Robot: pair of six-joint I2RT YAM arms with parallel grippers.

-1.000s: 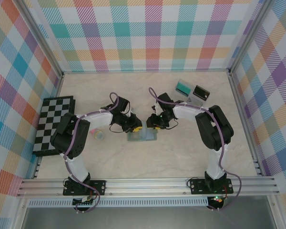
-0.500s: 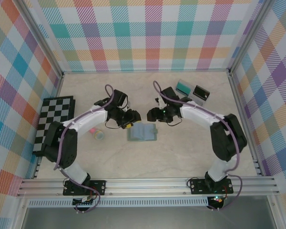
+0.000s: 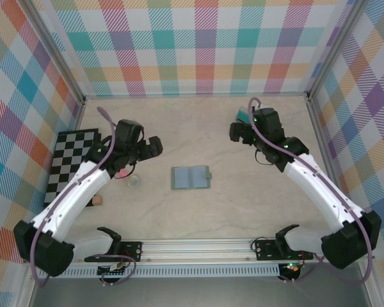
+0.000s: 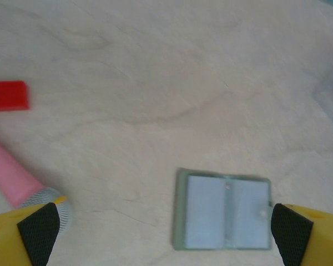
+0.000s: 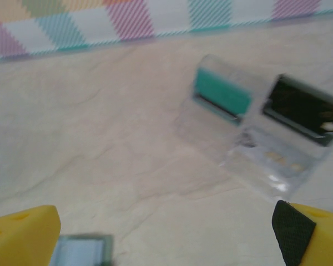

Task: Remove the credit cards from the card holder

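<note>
Seen from above, the card holder (image 3: 191, 178) lies open and flat at the middle of the table (image 3: 243, 204), its two panels side by side and a short tab on its right edge. The left gripper (image 3: 151, 148) hangs well to its left, and the right gripper (image 3: 238, 132) sits farther back, well to its right. Neither touches it. A chequered board (image 3: 70, 167) sits at the table's left edge.

From the left wrist, the yellow fingers (image 4: 28, 233) stand at the frame's lower corners, jaws spread wide with nothing between them. The open card holder lies on the table close to the right finger. A red block (image 4: 8, 96) and a pink stick (image 4: 11, 180) lie to the left.

From the right wrist, the jaws are likewise spread wide and empty. A clear tray (image 5: 255, 149) ahead carries a teal piece (image 5: 222, 93) and a dark piece (image 5: 302, 111). A corner of the card holder shows at lower left.
</note>
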